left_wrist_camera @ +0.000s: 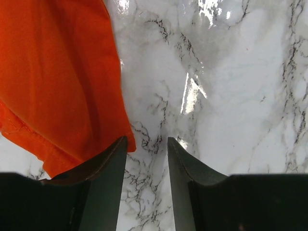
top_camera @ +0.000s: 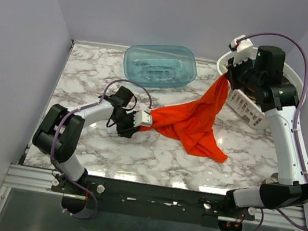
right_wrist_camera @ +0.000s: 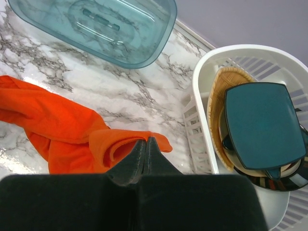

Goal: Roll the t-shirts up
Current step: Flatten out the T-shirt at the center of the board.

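The orange-red t-shirt [top_camera: 191,121] lies bunched on the marble table [top_camera: 136,154], with one end pulled up toward the back right. My right gripper [top_camera: 225,79] is shut on that raised end, and a fold of orange cloth [right_wrist_camera: 57,130] is pinched at its tips [right_wrist_camera: 147,139]. My left gripper [top_camera: 146,118] is low at the shirt's left edge. In the left wrist view it [left_wrist_camera: 147,139] is open, with bare marble between the jaws. The shirt's edge [left_wrist_camera: 57,72] runs under the left finger [left_wrist_camera: 113,163].
A translucent teal tub [top_camera: 161,65] stands at the back centre and also shows in the right wrist view [right_wrist_camera: 96,24]. A white slatted basket [top_camera: 249,104] at the back right holds a teal square dish [right_wrist_camera: 262,125] and a wicker piece.
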